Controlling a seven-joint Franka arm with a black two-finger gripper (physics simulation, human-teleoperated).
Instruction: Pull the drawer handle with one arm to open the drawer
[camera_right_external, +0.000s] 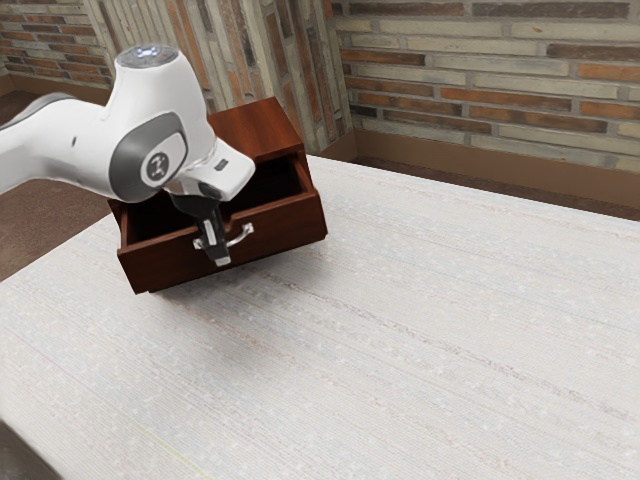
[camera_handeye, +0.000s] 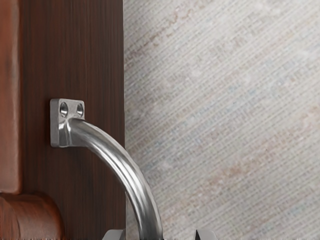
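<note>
The arm (camera_right_external: 70, 140), in the upper left of the frame, has smooth white shells. A grey joint cover bears a round white mark, and a pale blue cap sits on top. Its gripper (camera_right_external: 217, 252) is black with silvery tips.

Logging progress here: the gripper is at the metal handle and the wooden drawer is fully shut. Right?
Not quite: the drawer is pulled partly open, its dark inside showing in the exterior view. The gripper is at the metal handle, as you say.
</note>
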